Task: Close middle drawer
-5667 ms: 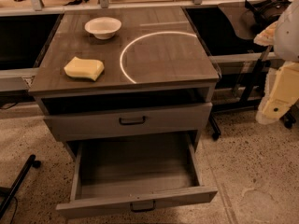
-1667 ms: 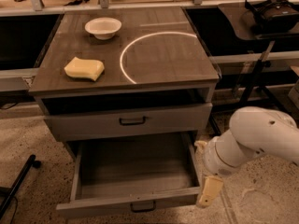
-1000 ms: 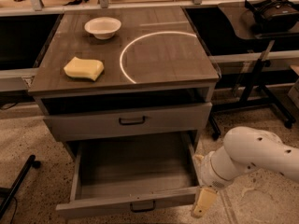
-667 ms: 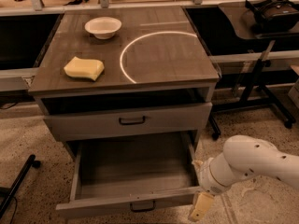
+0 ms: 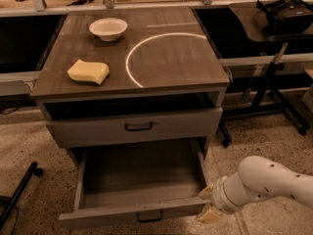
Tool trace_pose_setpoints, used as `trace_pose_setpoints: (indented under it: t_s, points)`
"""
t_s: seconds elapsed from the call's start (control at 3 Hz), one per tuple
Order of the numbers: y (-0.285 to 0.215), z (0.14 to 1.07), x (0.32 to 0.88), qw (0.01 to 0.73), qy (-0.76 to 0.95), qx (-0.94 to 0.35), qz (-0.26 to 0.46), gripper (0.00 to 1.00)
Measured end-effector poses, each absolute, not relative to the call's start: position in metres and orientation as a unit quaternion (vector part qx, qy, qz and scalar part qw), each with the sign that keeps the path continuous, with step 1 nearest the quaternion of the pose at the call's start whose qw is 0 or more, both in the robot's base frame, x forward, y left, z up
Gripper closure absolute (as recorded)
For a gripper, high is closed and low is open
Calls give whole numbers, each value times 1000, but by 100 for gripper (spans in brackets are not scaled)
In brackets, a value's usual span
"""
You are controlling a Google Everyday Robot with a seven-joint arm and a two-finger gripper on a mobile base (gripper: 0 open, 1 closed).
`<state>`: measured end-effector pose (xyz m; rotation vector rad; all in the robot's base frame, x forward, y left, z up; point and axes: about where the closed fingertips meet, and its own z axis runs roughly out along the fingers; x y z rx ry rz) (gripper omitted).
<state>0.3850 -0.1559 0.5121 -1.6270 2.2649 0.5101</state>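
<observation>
One white robot arm (image 5: 266, 182) reaches in low from the right, and its gripper (image 5: 206, 204) sits at the right front corner of the wide grey-brown wooden middle drawer (image 5: 142, 180). The tan fingers (image 5: 208, 215) stand apart, one above the other beside the end of the shallow front panel, and they clamp nothing. Whether a finger touches the panel cannot be told.

Over the last two seconds the gripper has moved down and forward, from high up on the far right to this corner. The middle drawer has not shifted: it remains pulled fully out, its deep plain box empty and its small dark bar handle (image 5: 149, 216) nearest the camera. The approach therefore appears nearly complete, and the inward push has not begun.

Behind and above, the taller-fronted grey drawer (image 5: 88, 129) is almost closed. Further back, the dark wooden worktop (image 5: 186, 67) carries a yellow rectangular sponge (image 5: 88, 71), a curved white line (image 5: 128, 62) and, farthest, a small white bowl (image 5: 108, 29).
</observation>
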Motion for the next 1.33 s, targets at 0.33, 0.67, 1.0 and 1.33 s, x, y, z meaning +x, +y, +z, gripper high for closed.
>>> trace_pose_setpoints:
  t_s: [0.33,0.67,1.0,1.33]
  points:
    - [-160,499,381,158,795,-555,189,69]
    - [-161,497,380,158,795,-554,190,92]
    - [-160,496,380,158,794,-555,192,100]
    - [-158,482,380,161,786,-561,204,100]
